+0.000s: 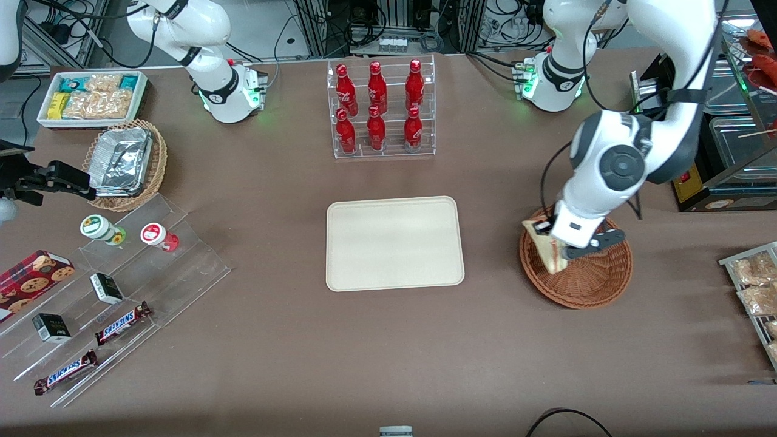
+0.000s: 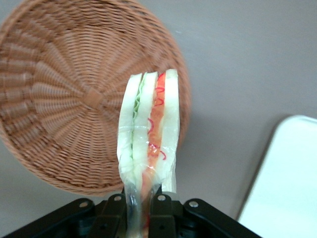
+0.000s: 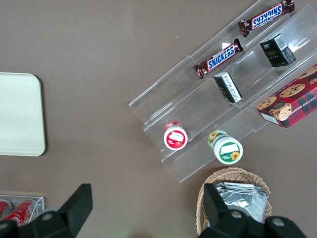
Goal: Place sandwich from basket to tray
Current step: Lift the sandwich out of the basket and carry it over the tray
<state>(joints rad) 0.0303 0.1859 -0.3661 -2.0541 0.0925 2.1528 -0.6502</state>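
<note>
While the left gripper [image 2: 139,210] hangs above the basket [image 1: 592,282], its fingers [image 2: 159,213] pinch the wrapped sandwich [image 2: 148,139] by one end, the wedge raised clear of the wicker (red-orange and green filling edge visible in the wrist view). Cream tray [image 1: 394,243] lies bare mid-table, well apart from the basket.

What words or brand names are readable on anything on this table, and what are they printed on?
"SNICKERS": the brown chocolate bars on the clear acrylic stepped rack.

Too small or blurred to read: red bottles, round-lidded cups, small dark boxes, red cookie box.

No print readable on the wrapped triangular sandwich held by the gripper above the reddish wicker basket.
</note>
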